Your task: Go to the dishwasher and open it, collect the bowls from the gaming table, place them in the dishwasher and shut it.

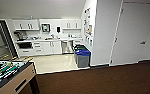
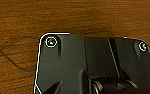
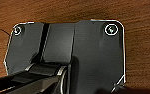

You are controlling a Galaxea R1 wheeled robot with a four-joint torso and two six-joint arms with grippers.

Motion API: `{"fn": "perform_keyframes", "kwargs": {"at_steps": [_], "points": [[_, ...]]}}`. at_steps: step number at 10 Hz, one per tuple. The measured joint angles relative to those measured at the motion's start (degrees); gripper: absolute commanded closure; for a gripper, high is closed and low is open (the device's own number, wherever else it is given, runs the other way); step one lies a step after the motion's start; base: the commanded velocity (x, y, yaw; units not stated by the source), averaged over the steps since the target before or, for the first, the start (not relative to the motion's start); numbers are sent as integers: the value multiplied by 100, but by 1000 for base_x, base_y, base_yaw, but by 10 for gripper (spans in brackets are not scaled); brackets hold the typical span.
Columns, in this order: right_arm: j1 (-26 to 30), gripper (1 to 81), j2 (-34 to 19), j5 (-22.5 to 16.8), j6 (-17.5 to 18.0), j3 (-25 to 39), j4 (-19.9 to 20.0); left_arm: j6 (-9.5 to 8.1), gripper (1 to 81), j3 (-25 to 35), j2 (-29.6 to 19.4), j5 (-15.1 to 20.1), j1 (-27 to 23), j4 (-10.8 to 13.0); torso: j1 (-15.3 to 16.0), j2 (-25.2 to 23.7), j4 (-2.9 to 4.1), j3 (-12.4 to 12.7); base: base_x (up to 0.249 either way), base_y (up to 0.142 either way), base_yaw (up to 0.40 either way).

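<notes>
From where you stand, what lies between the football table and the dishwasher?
In the head view, pale kitchen floor lies bare between the football table and the dishwasher; the bins stand off beside it.

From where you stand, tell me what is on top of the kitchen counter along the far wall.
On the counter: a dark coffee machine at its left end and small pale items near the middle, too blurred to name. White wall cabinets hang above. The dishwasher sits below, front closed, so its inside is hidden.
</notes>
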Motion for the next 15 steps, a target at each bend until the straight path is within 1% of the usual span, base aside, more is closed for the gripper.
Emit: {"fn": "perform_keyframes", "kwargs": {"at_steps": [2, 10, 13, 15], "points": [[-16, 10, 0, -6, 0, 0, 0, 0, 10, 2, 20, 2, 1, 2, -2, 0, 0, 0, 189, 0, 0], [-5, 10, 13, 0, 0, 33, 0, 0, 10, 4, -11, 2, 1, 0, 0, 0, 0, 0, 189, 77, 0], [-2, 10, 61, 0, 0, 44, 0, 0, 10, -2, -44, 0, 6, 0, 0, 0, 0, 0, 191, 0, 0], [-18, 10, 13, -6, 0, 35, 0, 0, 10, 2, 24, 5, 34, 0, -2, 0, 0, 0, 191, 0, 0]]}}
